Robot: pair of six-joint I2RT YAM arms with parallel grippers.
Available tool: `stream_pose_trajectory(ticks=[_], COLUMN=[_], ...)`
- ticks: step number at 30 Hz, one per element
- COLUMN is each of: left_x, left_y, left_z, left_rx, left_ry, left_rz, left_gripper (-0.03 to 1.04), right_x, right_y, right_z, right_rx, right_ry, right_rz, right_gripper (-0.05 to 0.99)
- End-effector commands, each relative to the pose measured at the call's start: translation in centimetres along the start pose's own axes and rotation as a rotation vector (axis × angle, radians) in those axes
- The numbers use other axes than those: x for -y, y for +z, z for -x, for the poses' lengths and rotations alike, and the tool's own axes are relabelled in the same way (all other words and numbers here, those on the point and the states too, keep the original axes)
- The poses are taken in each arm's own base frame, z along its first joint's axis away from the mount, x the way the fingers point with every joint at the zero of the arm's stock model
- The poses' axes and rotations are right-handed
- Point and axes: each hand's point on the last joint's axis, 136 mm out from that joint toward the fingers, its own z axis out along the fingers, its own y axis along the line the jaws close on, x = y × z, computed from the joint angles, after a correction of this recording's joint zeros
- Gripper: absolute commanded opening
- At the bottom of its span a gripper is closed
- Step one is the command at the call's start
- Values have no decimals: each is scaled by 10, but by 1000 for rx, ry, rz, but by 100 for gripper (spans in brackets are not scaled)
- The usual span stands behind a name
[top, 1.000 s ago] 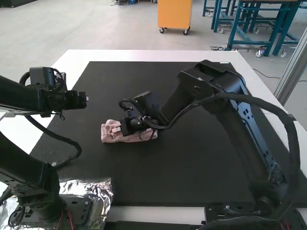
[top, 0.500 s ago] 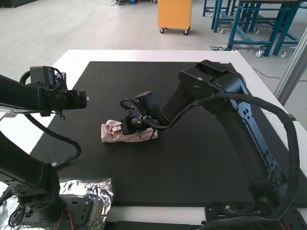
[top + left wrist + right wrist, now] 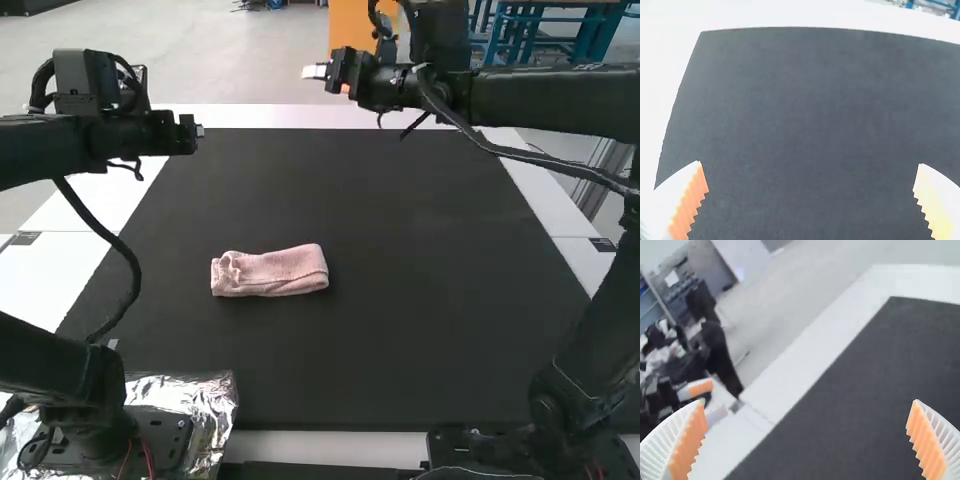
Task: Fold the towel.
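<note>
The pink towel (image 3: pixel 270 272) lies on the black mat (image 3: pixel 400 330) as a small folded strip, so I think the work is almost finished. The left fingers (image 3: pixel 691 200) and the right fingers (image 3: pixel 691 440) are wide and empty, probably to leave it undisturbed.

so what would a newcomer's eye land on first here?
The pink towel, folded into a narrow strip left of centre on the black mat. Then the crinkled, shiny foil at the high view's near left, by the left arm's base. The right gripper stands out too, open, with orange pads.
</note>
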Motion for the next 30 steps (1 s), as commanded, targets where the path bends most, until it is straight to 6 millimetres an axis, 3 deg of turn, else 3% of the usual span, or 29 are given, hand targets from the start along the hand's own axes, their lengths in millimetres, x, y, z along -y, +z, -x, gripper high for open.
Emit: stream_pose_trajectory(ticks=[1,4,7,13,18,21,25,28,30], left_x=[31,43,47,60,65,67,67,63,61], left_y=[-27,-51,-77,-158,-234,-285,-325,-331,-322], left_z=[51,71,78,105,104,100,79,67,60], left_rx=[116,150,168,366,568,718,825,834,792], left_ry=[18,27,31,60,80,93,97,93,84], left_rz=[-68,-92,-101,-130,-146,-150,-156,-136,-127], left_gripper=[97,97,97,97,97,97,97,97,97], right_x=[-14,-22,-32,-73,-123,-147,-166,-179,-166], right_y=[-69,-133,-191,-291,-363,-396,-426,-449,-454], right_z=[81,117,129,115,91,73,50,37,35], right_rx=[206,319,388,524,689,756,813,878,888], right_ry=[-159,-195,-221,-294,-383,-416,-492,-567,-566], right_rz=[-98,-187,-248,-333,-363,-380,-442,-503,-577], right_gripper=[92,92,92,92,92,92,92,92,92])
